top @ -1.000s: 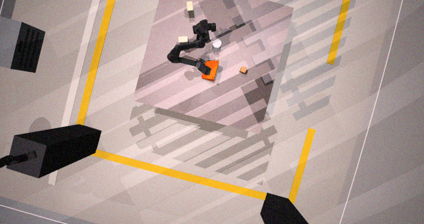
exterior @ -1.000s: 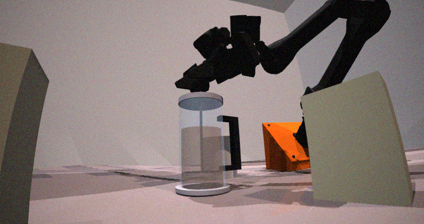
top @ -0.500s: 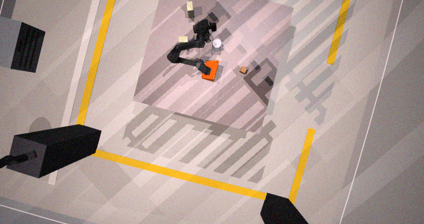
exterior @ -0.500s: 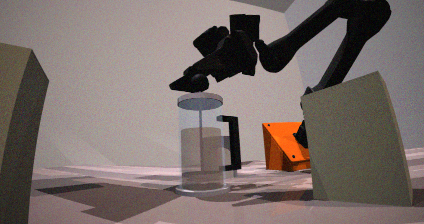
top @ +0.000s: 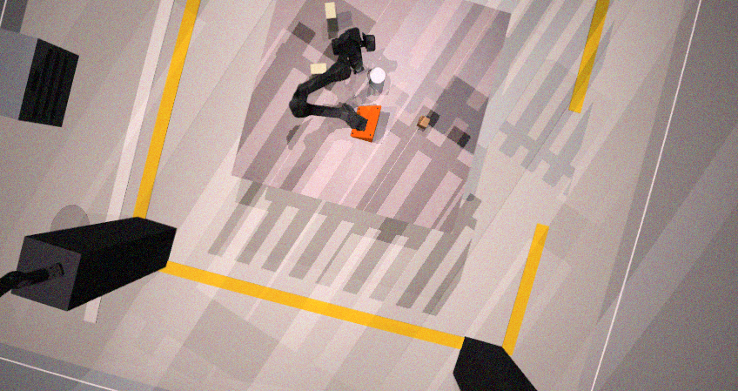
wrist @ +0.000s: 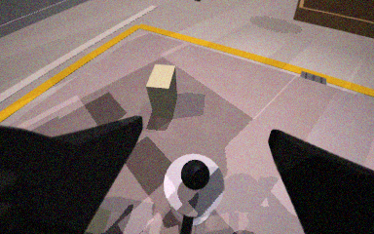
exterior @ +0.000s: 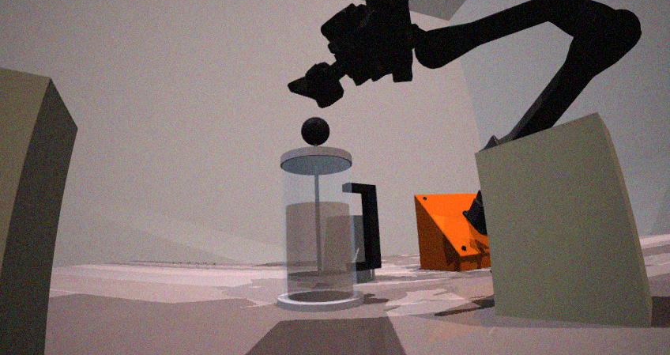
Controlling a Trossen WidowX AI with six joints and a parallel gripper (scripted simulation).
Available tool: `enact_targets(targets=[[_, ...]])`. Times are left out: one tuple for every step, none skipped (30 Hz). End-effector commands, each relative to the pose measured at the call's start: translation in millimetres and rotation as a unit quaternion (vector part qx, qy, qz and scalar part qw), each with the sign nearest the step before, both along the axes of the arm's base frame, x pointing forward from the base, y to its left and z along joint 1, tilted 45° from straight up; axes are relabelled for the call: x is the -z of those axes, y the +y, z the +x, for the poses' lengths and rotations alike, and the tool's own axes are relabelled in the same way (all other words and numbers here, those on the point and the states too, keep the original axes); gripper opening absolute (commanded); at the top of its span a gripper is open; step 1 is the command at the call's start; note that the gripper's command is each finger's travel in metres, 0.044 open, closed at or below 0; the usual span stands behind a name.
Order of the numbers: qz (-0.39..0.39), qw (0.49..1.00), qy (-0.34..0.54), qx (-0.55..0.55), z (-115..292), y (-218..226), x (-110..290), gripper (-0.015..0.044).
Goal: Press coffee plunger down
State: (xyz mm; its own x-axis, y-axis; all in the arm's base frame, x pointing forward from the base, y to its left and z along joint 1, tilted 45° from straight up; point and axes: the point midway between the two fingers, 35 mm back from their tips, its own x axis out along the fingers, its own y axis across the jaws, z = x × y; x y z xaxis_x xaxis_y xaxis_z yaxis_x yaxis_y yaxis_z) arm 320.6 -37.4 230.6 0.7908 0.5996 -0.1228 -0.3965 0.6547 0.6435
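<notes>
The glass coffee press [exterior: 300,229] stands upright on the table, with its black handle to the right. Its black plunger knob [exterior: 314,130] [wrist: 195,174] sits just above the grey lid [exterior: 315,158] [top: 377,75] [wrist: 174,187]. The rod reaches down to the dark disc near the bottom of the glass. My gripper [exterior: 312,92] [wrist: 205,129] [top: 360,66] is open wide and empty. It hangs a little above the knob without touching it, and the knob shows between and below the two fingers in the wrist view.
The arm's orange base [top: 366,122] [exterior: 442,229] stands behind the press. A tall beige block [exterior: 559,229] [top: 318,68] stands close on the right and another [exterior: 28,201] [top: 330,10] [wrist: 161,78] on the left. A small brown cube [top: 423,122] lies farther off.
</notes>
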Motion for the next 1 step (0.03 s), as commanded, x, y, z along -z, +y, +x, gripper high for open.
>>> enact_targets(targets=[[0.001, 1.0, -0.001, -0.003, -2.3, -1.5, -3.0, 0.044]])
